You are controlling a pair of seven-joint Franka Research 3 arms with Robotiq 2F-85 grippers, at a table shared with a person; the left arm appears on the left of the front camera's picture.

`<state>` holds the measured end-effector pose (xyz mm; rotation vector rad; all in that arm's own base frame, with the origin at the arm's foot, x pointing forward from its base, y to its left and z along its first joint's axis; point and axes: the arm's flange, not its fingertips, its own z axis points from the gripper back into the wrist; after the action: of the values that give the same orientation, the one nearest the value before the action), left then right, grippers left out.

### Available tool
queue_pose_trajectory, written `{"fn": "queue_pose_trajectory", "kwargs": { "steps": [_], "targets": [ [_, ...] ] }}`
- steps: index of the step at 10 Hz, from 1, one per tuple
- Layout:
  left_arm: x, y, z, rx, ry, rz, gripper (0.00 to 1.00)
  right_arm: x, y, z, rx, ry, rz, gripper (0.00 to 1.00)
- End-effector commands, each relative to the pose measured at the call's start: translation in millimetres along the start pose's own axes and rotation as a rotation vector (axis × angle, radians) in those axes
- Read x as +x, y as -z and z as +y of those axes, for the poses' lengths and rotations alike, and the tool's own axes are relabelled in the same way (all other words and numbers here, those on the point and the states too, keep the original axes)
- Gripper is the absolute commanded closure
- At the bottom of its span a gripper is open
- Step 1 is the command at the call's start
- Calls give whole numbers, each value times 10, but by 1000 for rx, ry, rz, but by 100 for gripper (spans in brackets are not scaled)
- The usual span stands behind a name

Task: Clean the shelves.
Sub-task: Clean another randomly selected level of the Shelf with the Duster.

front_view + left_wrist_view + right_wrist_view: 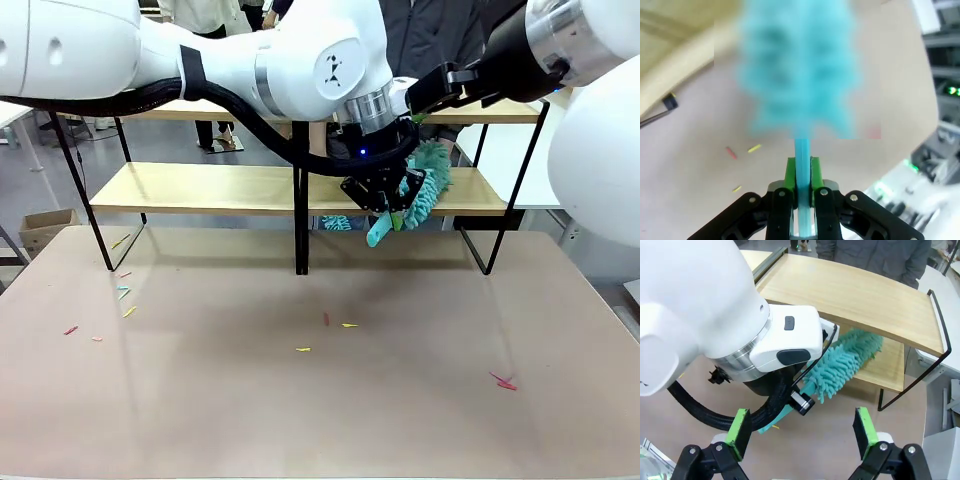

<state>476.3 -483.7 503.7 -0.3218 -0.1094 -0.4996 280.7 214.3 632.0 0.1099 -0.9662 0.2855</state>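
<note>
Worktop (pixel 300 400): scattered bits in front of shelves (pixel 200 189)
Left hand (pixel 801 170): clamped on duster (pixel 845 365) handle, at lower shelf
Right hand (pixel 802 432): spread wide, empty

We count one shelves rack (pixel 250 188) with two wooden boards, one teal duster (pixel 425 190), two grippers, left (pixel 385 210) and right (pixel 802 435), and about ten small coloured scraps (pixel 345 324) across the lower frame.
</note>
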Motion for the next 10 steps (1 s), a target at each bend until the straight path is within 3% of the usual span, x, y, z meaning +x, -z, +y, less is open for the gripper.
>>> {"fn": "queue_pose_trajectory", "kwargs": {
  "steps": [1, 4, 5, 10],
  "targets": [
    [25, -91, 67, 8, 104, 99, 87, -2, 2, -3, -2, -1, -3, 0],
    [-171, -240, 68, -110, 497, 390, 87, -2, 2, -3, -2, -1, -3, 0],
    [-273, -333, 94, -149, 578, 424, 87, -2, 2, -3, -2, -1, -3, 0],
    [-571, -553, 129, -164, 607, 362, 87, -2, 2, -3, -2, -1, -3, 0]
  ]
}}
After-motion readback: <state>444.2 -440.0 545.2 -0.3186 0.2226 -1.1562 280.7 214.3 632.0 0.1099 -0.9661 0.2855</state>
